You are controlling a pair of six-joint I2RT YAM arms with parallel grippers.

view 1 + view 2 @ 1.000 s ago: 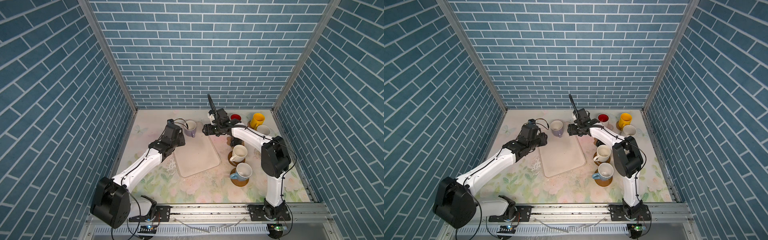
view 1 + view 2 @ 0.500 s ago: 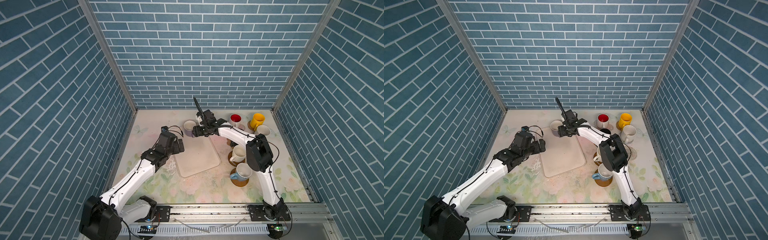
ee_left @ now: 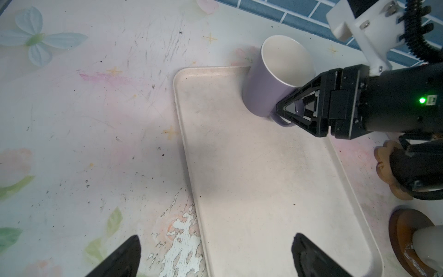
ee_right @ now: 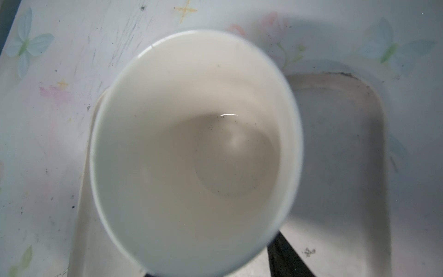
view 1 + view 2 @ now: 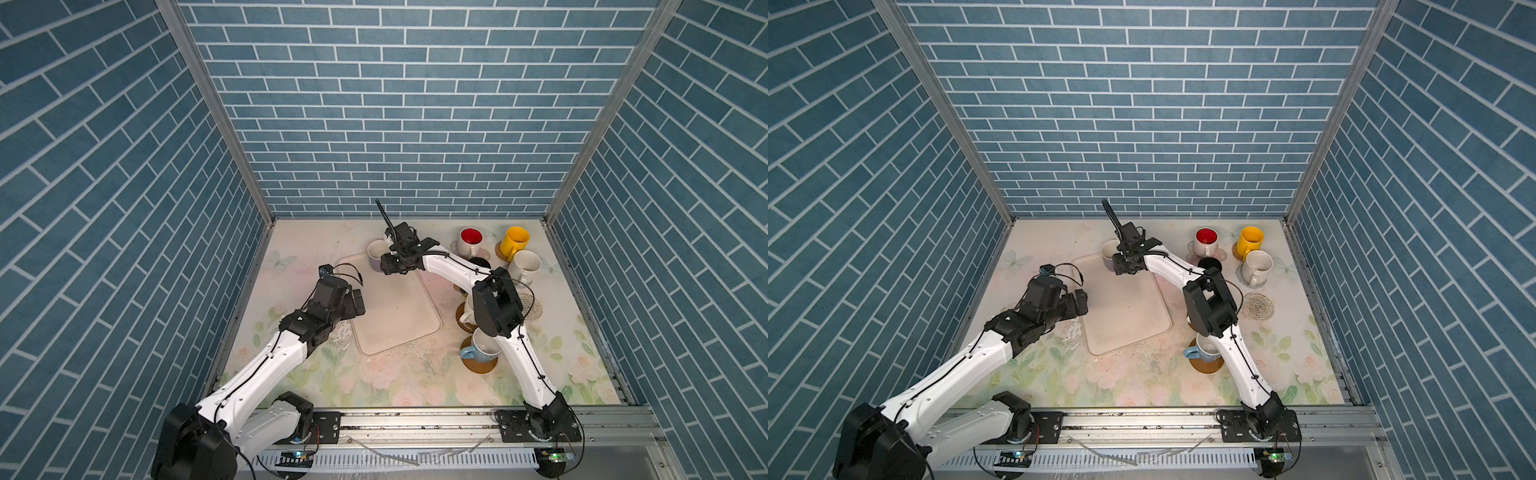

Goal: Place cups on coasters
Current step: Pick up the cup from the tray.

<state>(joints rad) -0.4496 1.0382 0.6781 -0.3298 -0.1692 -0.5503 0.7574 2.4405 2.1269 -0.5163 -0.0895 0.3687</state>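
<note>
The lavender mug (image 5: pixel 377 254) (image 3: pixel 271 84) stands upright on the far corner of the cream tray (image 5: pixel 395 316), and its white inside fills the right wrist view (image 4: pixel 191 156). My right gripper (image 5: pixel 388 266) (image 3: pixel 287 115) has its jaws on either side of the mug's handle; whether they press on it does not show. My left gripper (image 5: pixel 357 303) (image 3: pixel 215 256) hangs open and empty over the tray's near left edge. The whitish spiral coaster (image 5: pixel 1258 306) lies bare to the right of my right arm.
At the far right, the red-inside mug (image 5: pixel 471 242), yellow mug (image 5: pixel 514 241) and a cream mug (image 5: pixel 525 266) stand on coasters. The black mug (image 5: pixel 480 262) is partly hidden by my right arm. The light blue mug (image 5: pixel 482 351) sits on a brown disc.
My left gripper opened and drew back from the lavender mug toward the near left. My right arm swung left to the mug's handle and its jaws narrowed.
</note>
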